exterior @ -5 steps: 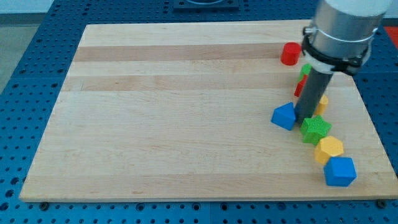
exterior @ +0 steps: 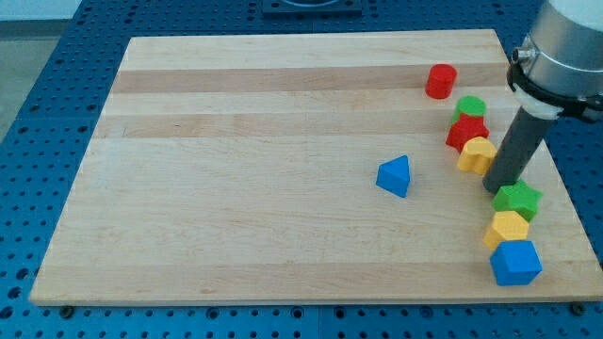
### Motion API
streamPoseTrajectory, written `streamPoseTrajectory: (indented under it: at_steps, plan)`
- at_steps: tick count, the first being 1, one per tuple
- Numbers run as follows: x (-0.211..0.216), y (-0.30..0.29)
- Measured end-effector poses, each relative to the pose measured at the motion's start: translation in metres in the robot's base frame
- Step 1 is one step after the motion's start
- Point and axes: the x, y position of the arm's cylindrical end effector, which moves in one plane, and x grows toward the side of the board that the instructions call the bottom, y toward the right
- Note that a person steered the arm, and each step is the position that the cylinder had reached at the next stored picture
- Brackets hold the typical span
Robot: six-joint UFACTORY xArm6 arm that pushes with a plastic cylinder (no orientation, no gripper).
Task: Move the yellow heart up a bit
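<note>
The yellow heart (exterior: 477, 154) lies near the board's right edge, touching a red block (exterior: 465, 132) just above it. My tip (exterior: 497, 186) rests on the board just below and to the right of the heart, close to it or touching it. The tip is also at the upper left of a green star (exterior: 517, 200). The dark rod rises from there toward the view's upper right.
A green block (exterior: 469, 106) and a red cylinder (exterior: 439, 81) lie above the red block. A yellow hexagon (exterior: 508, 229) and a blue cube (exterior: 515, 262) sit below the star. A blue triangle (exterior: 394, 176) lies left of the heart. The board's right edge (exterior: 551, 160) is close.
My rod moved to the right, uncovering the yellow heart. The blue triangle now lies farther left. The green star and yellow hexagon shifted right.
</note>
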Motion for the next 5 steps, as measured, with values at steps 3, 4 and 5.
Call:
streamPoseTrajectory:
  at_steps: [3,4,5]
  plan:
    - [-0.024,0.002]
    - [-0.035,-0.029]
    - [-0.035,-0.065]
